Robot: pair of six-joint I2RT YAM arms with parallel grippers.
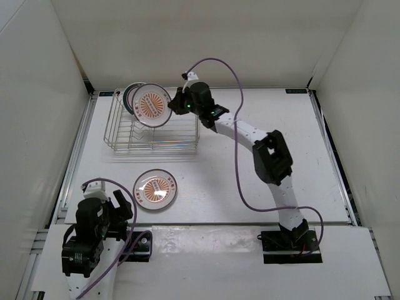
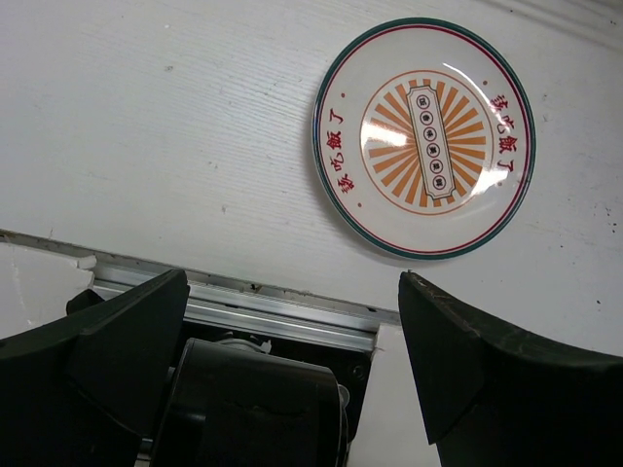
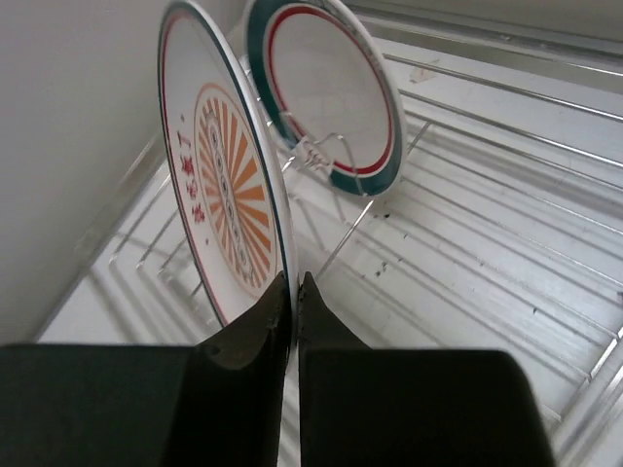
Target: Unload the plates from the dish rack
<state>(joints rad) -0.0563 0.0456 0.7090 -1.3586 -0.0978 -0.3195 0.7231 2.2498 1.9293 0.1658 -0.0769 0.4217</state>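
DESK: What is the right tool doing?

PHOTOGRAPHER: The right tool (image 3: 292,282), fingers pressed together, pinches the lower rim of a white round plate with an orange sunburst centre (image 3: 229,195). In the wrist view the plate rises from the fingertips toward 11 o'clock. It is held in the air, clear of the tines of the rectangular silver wire dish rack (image 3: 487,195).

DESK: What sits beyond it?

PHOTOGRAPHER: Just behind, at 1 o'clock, a white round plate with a dark teal rim (image 3: 370,146) leans in a rack slot. Seen from above, the rack occupies the tabletop (image 1: 281,112) at 10 o'clock, and the pinched plate lies at 9 o'clock from the tool.

DESK: And the other arm?

PHOTOGRAPHER: The left tool (image 2: 294,282) is spread wide and holds nothing, down at 7 o'clock and well apart from the rack. A second sunburst plate (image 2: 425,136) lies flat on the tabletop at 1 o'clock from it.

DESK: What did the lift depend on?

PHOTOGRAPHER: Probably on the plate's upright plane. Drawn up along its own edge, it could clear the tines and the teal plate. The right arm is far nearer.
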